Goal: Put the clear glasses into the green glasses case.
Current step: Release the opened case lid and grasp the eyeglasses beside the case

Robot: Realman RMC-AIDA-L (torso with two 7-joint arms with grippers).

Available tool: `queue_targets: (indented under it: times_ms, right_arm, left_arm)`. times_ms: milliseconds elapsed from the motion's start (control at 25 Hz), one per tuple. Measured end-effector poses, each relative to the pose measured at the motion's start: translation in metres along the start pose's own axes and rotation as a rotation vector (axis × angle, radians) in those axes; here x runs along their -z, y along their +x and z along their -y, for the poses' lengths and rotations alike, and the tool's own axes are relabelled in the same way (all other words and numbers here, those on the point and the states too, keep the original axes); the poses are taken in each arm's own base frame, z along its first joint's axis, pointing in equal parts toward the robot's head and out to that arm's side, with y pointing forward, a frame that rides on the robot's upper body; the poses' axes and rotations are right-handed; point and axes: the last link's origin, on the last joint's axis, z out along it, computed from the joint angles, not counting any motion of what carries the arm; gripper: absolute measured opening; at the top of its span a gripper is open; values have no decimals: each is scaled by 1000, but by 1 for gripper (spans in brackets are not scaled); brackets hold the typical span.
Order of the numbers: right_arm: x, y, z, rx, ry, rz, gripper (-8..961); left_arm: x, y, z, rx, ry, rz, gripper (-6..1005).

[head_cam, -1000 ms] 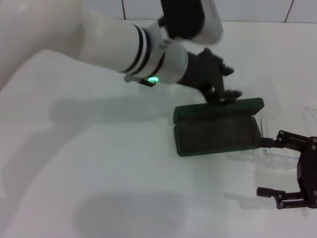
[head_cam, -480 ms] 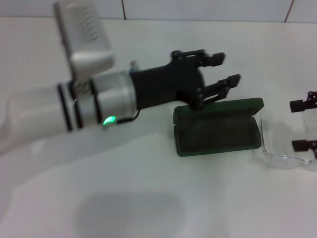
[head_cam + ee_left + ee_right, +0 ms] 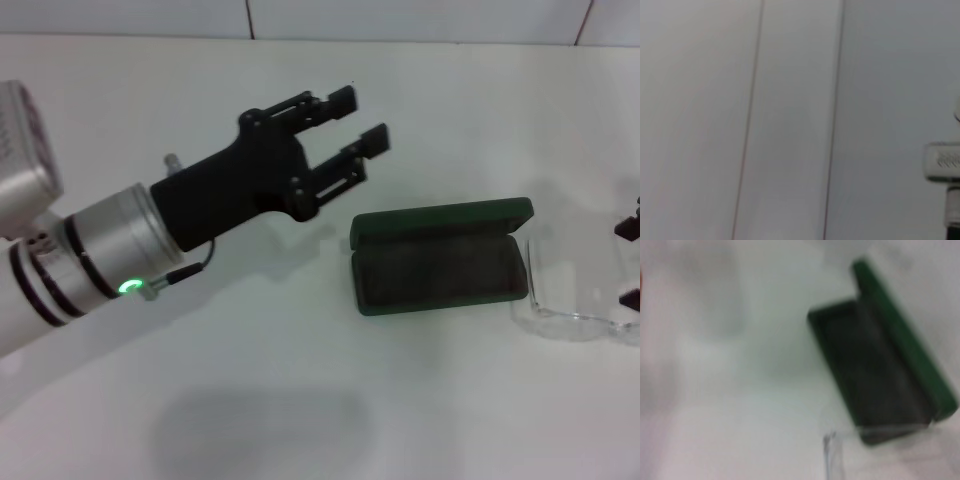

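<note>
The green glasses case lies open on the white table, its dark lining up and its lid standing along the far side. The clear glasses lie on the table just right of the case, outside it. My left gripper hangs open and empty above the table, left of and beyond the case. Only the fingertips of my right gripper show at the right edge, apart and holding nothing, over the glasses. The right wrist view shows the case and a bit of the glasses.
The white table stretches left and in front of the case. A tiled wall runs along the back. The left wrist view shows wall tiles and a bit of my right arm.
My left arm has pulled back from the case lid to the left and risen. My right gripper has slid right, almost out of view. The case stays open.
</note>
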Motion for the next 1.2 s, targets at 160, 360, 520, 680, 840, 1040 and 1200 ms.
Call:
queue_targets:
  times_ms: [160,360,520,680,840,1040,1200]
  right_arm:
    - [-21,-7,-14,74,-13,-180,839]
    - [-37,-12,-20,126,-18,-237,839]
    - [-45,-12,-20,135,-25,-262,765]
    - [-55,-14,-21,163,-30,-282,612]
    - [-64,-14,-21,179,-43,-300,615]
    - [-70,-16,-22,200,-48,-313,551]
    - [-72,-17,-24,210,-55,-320,494]
  left_arm:
    - [8,-2,6,21,35,-8,530]
    - [10,-3,8,23,47,-8,530]
    - [8,-3,9,23,42,-6,530]
    - [7,-4,10,25,40,-2,530]
    - [7,-5,10,25,40,1,529]
    - [9,-7,10,34,47,4,529]
    - [10,-9,10,41,51,9,529]
